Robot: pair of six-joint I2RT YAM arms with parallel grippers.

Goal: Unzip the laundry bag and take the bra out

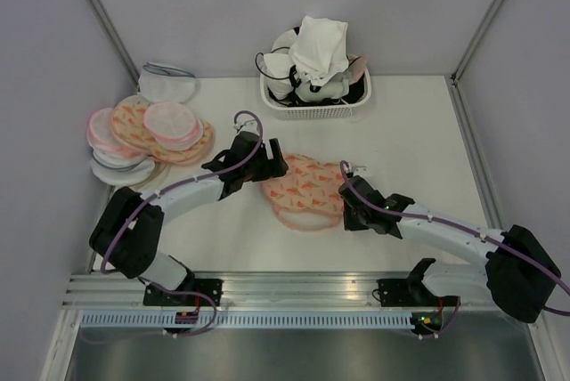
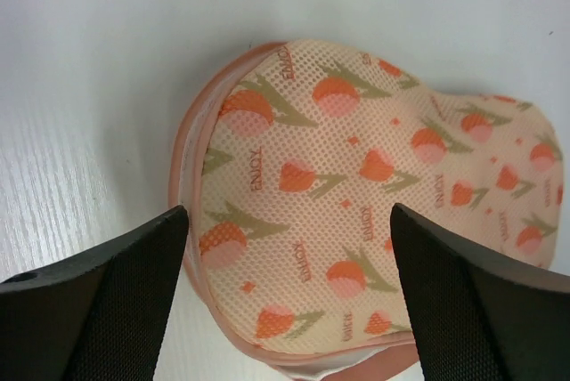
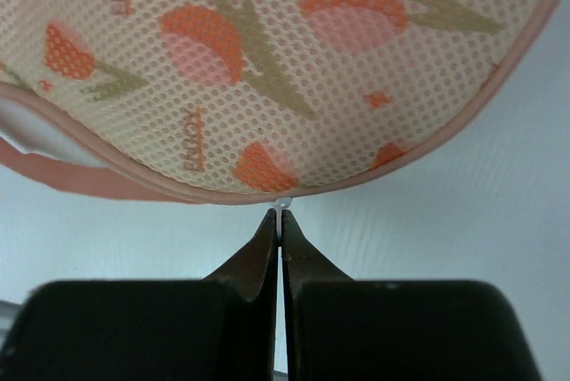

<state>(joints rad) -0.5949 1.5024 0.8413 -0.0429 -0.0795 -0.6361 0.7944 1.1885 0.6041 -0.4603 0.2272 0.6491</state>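
The laundry bag (image 1: 303, 190) lies in the middle of the table, peach mesh with orange tulip print and pink edging. My left gripper (image 1: 270, 167) hangs over its left end, open, with the bag (image 2: 356, 203) showing between the two black fingers (image 2: 116, 283) and nothing held. My right gripper (image 1: 346, 210) is at the bag's near right edge. There it (image 3: 281, 221) is shut on the small white zip pull (image 3: 283, 206), just under the bag's pink rim (image 3: 267, 60). A pale strip (image 2: 343, 365) peeks from below the rim. The bra is hidden.
A white basket (image 1: 312, 112) heaped with white and dark garments stands at the back middle. A pile of similar peach and pink pouches (image 1: 147, 136) lies at the left, with a white pouch (image 1: 167, 85) behind it. Grey walls close in three sides.
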